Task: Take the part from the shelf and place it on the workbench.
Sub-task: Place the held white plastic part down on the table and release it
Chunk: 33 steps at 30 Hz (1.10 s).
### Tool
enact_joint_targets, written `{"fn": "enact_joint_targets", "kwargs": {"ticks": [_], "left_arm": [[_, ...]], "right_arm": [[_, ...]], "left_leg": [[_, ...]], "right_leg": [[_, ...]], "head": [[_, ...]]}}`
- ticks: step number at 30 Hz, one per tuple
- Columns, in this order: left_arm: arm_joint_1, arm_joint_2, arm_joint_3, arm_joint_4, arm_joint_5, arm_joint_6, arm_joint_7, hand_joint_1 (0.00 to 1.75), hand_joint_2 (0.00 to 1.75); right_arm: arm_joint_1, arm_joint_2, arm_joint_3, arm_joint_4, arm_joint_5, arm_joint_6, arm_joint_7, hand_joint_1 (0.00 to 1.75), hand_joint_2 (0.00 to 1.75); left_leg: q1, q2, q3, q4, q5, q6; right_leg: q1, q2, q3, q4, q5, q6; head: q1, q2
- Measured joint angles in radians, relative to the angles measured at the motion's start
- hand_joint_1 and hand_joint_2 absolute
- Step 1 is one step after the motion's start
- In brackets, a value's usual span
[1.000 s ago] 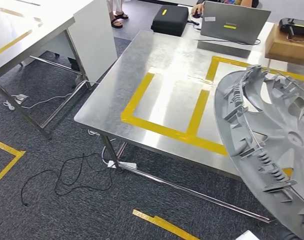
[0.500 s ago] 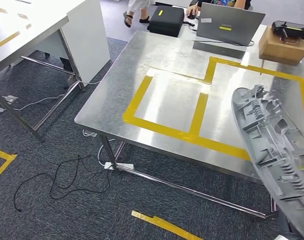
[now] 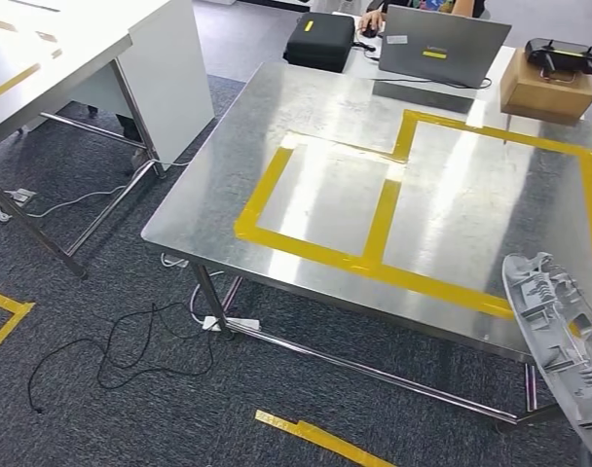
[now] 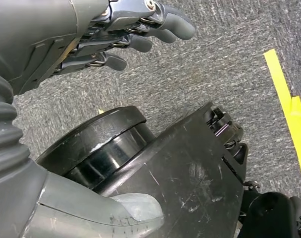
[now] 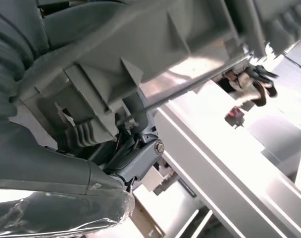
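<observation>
The part (image 3: 565, 341) is a large grey plastic disc with ribs and clips, and it sits at the lower right of the head view, tilted, by the near right corner of the workbench (image 3: 330, 117). The workbench is a steel table marked with yellow tape rectangles. In the right wrist view my right hand (image 5: 115, 148) grips the rim of the part (image 5: 149, 39), thumb under it. My left hand (image 4: 115, 39) hangs over the grey carpet with fingers apart and holds nothing.
At the bench's far edge stand a grey laptop (image 3: 440, 44), a black case (image 3: 322, 39) and a cardboard box (image 3: 546, 92) with a black device on it. A person's hand (image 3: 370, 19) rests behind the laptop. A white table (image 3: 72, 49) stands left; cables (image 3: 131, 341) lie on the floor.
The part has sunk toward the lower right corner of the head view and less of it shows. The view has shifted a little, and the workbench shows more fully.
</observation>
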Motion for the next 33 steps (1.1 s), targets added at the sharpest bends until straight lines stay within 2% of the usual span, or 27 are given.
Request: {"fn": "enact_joint_targets", "kwargs": {"ticks": [4, 8, 11, 15, 21, 26, 29, 31, 33], "left_arm": [[0.0, 0.004, 0.0, 0.0, -0.012, -0.009, -0.002, 0.0, 1.75], [0.0, 0.008, 0.0, 0.0, -0.021, -0.017, -0.004, 0.0, 1.75], [0.001, 0.01, 0.0, 0.0, -0.027, -0.022, -0.005, 0.0, 1.75], [0.001, 0.013, 0.0, 0.0, -0.028, -0.024, -0.006, 0.0, 1.75], [0.0, 0.013, 0.0, 0.0, -0.028, -0.025, -0.007, 0.0, 1.75], [0.0, 0.013, 0.0, 0.0, -0.029, -0.025, -0.007, 0.0, 1.75], [-0.003, 0.013, 0.0, 0.0, -0.032, -0.024, -0.003, 0.0, 1.75], [-0.007, 0.012, -0.001, 0.0, -0.045, -0.028, 0.003, 0.0, 1.75], [-0.019, 0.008, -0.003, 0.0, -0.06, -0.041, 0.027, 0.0, 1.75]], "right_arm": [[-0.149, 0.0, -0.249, 0.122, 0.032, 0.206, -0.063, 1.75, 1.75], [-0.347, -0.004, -0.552, 0.227, 0.159, 0.416, -0.162, 1.75, 1.75], [-0.449, -0.016, -0.732, 0.272, 0.24, 0.481, -0.217, 1.75, 1.75], [-0.526, -0.023, -0.864, 0.3, 0.287, 0.495, -0.241, 1.75, 1.75], [-0.568, -0.023, -0.929, 0.32, 0.319, 0.495, -0.255, 1.75, 1.75], [-0.575, -0.026, -0.917, 0.313, 0.467, 0.489, -0.276, 1.75, 1.75], [-0.564, -0.026, -0.866, 0.296, 0.56, 0.465, -0.276, 1.75, 1.75], [-0.551, -0.028, -0.8, 0.29, 0.634, 0.414, -0.254, 1.75, 1.75], [-0.529, -0.047, -0.685, 0.3, 0.716, 0.343, -0.155, 1.75, 1.75]], "left_leg": [[0.001, 0.0, 0.001, 0.0, 0.0, 0.0], [0.001, -0.001, 0.003, 0.0, 0.001, 0.0], [0.001, -0.003, 0.001, 0.0, 0.002, 0.002], [0.001, -0.003, 0.001, 0.0, 0.003, 0.003], [0.001, -0.003, 0.0, 0.0, 0.003, 0.003], [0.0, -0.003, 0.0, 0.001, 0.003, 0.004], [0.001, 0.002, 0.011, -0.023, 0.015, 0.02], [0.006, 0.01, 0.024, -0.055, 0.032, 0.03], [0.008, 0.017, 0.027, -0.065, 0.037, 0.031]], "right_leg": [[0.001, -0.001, -0.004, 0.0, 0.0, 0.0], [0.001, -0.002, -0.007, 0.0, 0.0, 0.0], [0.001, -0.005, -0.001, 0.0, 0.001, 0.001], [0.001, -0.004, 0.003, 0.0, 0.001, 0.001], [0.001, -0.004, 0.002, 0.0, 0.001, 0.001], [0.0, -0.003, 0.003, -0.002, 0.003, 0.002], [-0.002, -0.007, 0.004, -0.014, 0.01, 0.014], [-0.002, -0.029, -0.019, 0.027, -0.017, 0.02], [-0.007, -0.049, -0.079, 0.144, -0.075, 0.029]], "head": [[0.0, 0.0], [0.0, 0.0], [0.001, 0.0], [0.0, 0.0], [0.0, 0.0], [0.0, 0.0], [0.001, 0.0], [0.005, 0.0], [0.009, 0.0]]}}
